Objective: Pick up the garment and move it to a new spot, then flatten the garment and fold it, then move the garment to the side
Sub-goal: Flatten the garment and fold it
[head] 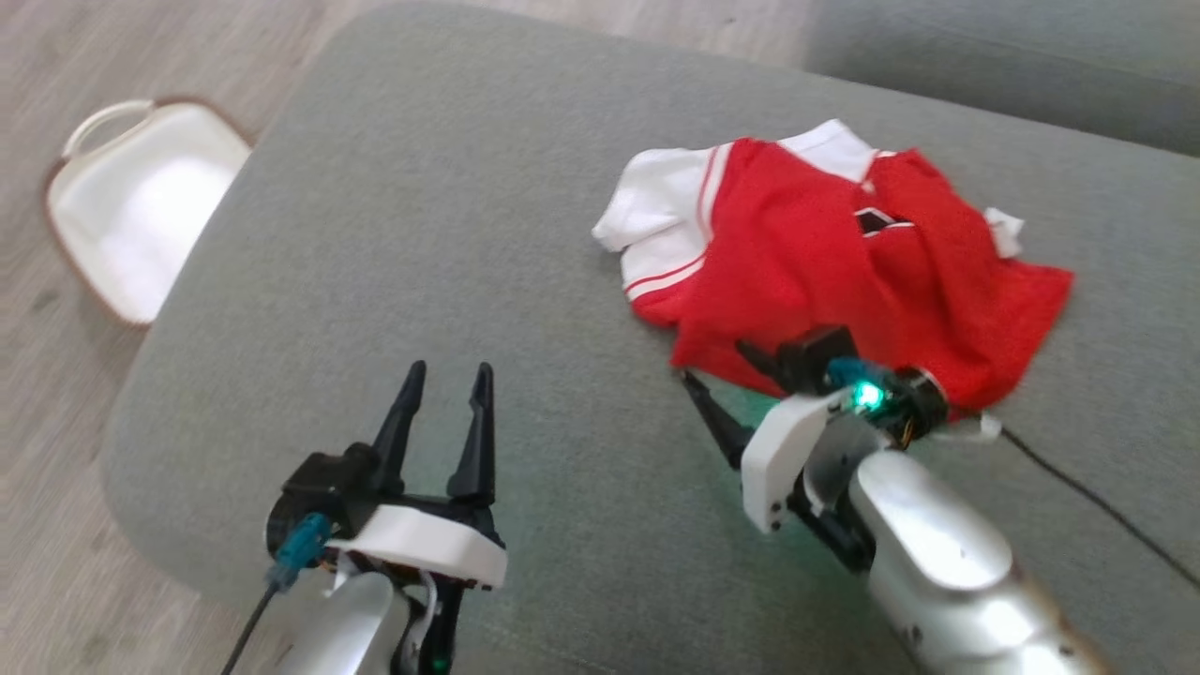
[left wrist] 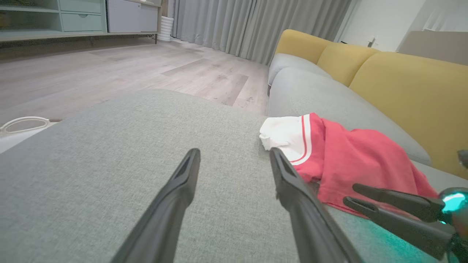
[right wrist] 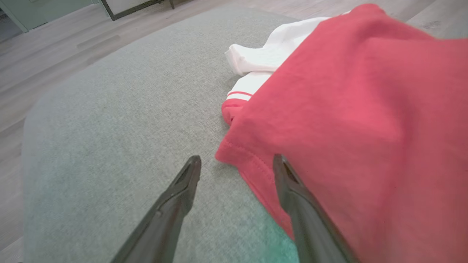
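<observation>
Red-and-white garment (head: 844, 272) lies crumpled on a grey ottoman (head: 450, 206), not yet lifted. Right claw (head: 714, 362), fingers spread wide, sits low at the garment's near hem, one finger over the red cloth & one over bare cushion, apparently lined up to bracket that hem for a first pinch. Left claw (head: 451, 367), likewise spread w/ nothing in it, hangs apart from the garment on its white-sleeve side, prob. held clear as the second hand for flattening. White basket (head: 141, 216) stands on the floor, well beyond that sleeve.
</observation>
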### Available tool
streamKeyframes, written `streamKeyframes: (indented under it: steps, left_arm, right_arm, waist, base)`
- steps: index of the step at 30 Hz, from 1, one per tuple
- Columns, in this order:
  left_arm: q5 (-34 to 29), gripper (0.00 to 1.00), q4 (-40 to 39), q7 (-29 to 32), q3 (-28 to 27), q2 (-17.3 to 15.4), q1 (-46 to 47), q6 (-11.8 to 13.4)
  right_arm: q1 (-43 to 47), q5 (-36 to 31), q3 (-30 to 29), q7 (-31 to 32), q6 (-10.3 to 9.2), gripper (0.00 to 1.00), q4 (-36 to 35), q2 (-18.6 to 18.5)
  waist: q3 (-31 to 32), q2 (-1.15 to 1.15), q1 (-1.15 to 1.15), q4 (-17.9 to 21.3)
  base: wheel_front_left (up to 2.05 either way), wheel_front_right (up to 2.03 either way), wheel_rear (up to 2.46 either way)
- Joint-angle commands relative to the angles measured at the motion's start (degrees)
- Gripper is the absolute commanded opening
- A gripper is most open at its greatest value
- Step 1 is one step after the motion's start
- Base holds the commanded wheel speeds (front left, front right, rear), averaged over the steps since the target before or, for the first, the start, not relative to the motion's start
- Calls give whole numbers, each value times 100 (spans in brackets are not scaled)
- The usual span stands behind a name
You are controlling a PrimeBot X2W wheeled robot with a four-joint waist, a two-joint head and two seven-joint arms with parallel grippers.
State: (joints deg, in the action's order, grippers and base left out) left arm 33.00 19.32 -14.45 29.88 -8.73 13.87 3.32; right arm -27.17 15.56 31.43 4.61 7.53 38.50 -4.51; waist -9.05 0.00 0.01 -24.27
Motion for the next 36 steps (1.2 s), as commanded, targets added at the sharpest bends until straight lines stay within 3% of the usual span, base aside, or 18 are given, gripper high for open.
streamKeyframes:
  steps: [1, 9, 18, 19, 20, 21, 23, 24, 36]
  left_arm:
    - [-77, 100, -92, -54, -173, -20, 246, -30]
    - [-181, 100, 117, -54, -307, 239, 296, -214]
    - [-352, 100, 245, -54, -488, 371, 268, -336]
    - [-371, 100, 258, -54, -501, 380, 270, -348]
    - [-388, 100, 270, -54, -514, 387, 272, -360]
    - [-388, 100, 270, -54, -514, 387, 272, -360]
    - [-419, 100, 294, -54, -540, 399, 271, -384]
    - [-435, 100, 306, -54, -552, 403, 272, -395]
    - [-590, 100, 368, -54, -744, 373, 216, -440]
  right_arm:
    - [-287, 44, 105, -10, -4, 100, -35, 52]
    - [-988, 206, 235, -64, -4, 100, 1113, 57]
    - [-1220, 404, 565, -190, -4, 100, 1777, 105]
    - [-1229, 435, 605, -214, -4, 93, 1818, 110]
    - [-1236, 467, 645, -237, -4, 71, 1855, 115]
    - [-1236, 467, 645, -237, -4, 71, 1855, 115]
    - [-1256, 538, 715, -281, -4, 16, 1920, 125]
    - [-1269, 573, 749, -301, -4, 0, 1945, 129]
    - [-1315, 1015, 987, -713, -4, 0, 2073, 152]
  waist:
    - [-126, 0, -1, -172]
    - [-299, 0, -1, -503]
    - [-292, 0, -1, -502]
    - [-284, 0, -1, -480]
    - [-271, 0, -1, -455]
    - [-271, 0, -1, -455]
    - [-247, 0, -1, -390]
    - [-237, 0, -1, -359]
    - [88, 0, -1, 178]
  base:
    - [0, 0, 0]
    - [0, 0, 0]
    - [0, 0, 0]
    - [0, 0, 0]
    - [0, 0, 0]
    - [0, 0, 0]
    - [0, 0, 0]
    - [0, 0, 0]
    - [0, 0, 0]
